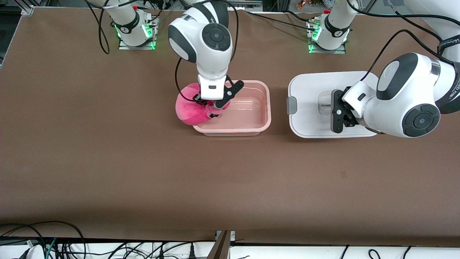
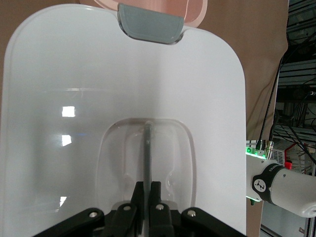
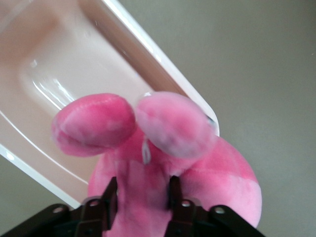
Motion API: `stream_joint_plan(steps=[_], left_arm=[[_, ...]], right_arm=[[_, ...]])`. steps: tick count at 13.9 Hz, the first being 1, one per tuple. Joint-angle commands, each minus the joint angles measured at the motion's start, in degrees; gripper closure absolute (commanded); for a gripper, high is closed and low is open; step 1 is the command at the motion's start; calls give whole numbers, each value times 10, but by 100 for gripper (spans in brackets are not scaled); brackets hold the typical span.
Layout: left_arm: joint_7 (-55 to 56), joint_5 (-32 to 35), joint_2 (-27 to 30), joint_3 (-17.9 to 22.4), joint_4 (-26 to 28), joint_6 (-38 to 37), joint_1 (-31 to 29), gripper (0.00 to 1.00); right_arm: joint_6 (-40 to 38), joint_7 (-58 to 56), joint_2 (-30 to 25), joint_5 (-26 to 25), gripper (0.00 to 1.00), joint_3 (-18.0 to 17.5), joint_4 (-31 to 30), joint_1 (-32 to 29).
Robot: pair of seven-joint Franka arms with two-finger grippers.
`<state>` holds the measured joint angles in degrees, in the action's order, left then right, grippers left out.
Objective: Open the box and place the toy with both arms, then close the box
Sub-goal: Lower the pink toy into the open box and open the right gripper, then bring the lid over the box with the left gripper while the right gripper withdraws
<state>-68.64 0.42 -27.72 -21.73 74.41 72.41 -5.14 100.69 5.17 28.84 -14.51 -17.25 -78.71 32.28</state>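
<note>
The box (image 1: 267, 108), a pinkish tub, stands open with nothing inside. It also shows in the right wrist view (image 3: 74, 64). My right gripper (image 1: 212, 108) is opening around the hot-pink toy (image 1: 188, 106) over the box's rim at the right arm's end. In the right wrist view the toy (image 3: 163, 143) sits between the fingers of that gripper (image 3: 141, 195). The white lid (image 1: 309, 108) is held up beside the box toward the left arm's end. My left gripper (image 1: 334, 113) is shut on the lid's recessed centre handle (image 2: 147, 148), as seen in the left wrist view (image 2: 148, 190).
A grey latch (image 1: 291, 105) on the lid's edge faces the box and also shows in the left wrist view (image 2: 150, 22). Both arm bases stand at the table's edge farthest from the front camera. Cables hang along the edge nearest to it.
</note>
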Motion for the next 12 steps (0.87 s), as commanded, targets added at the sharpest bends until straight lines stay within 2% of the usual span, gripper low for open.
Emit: stream_joint_plan(steps=[1, 5, 8, 10, 12], left_arm=[[-8, 17, 0, -5, -5, -10, 10, 100], [-4, 9, -6, -5, -3, -8, 40, 100], [34, 3, -16, -6, -5, -3, 77, 100], [67, -11, -27, -6, -6, 20, 106, 100], [99, -37, -39, -6, -6, 59, 133, 100]], right_arm=[[-27, 52, -5, -8, 0, 2, 55, 23], [-102, 71, -39, -4, 0, 5, 104, 23], [-134, 72, -65, 0, 0, 29, 105, -19], [-134, 71, -75, 20, 0, 81, 104, -47], [-140, 70, -75, 51, 0, 155, 104, -59]])
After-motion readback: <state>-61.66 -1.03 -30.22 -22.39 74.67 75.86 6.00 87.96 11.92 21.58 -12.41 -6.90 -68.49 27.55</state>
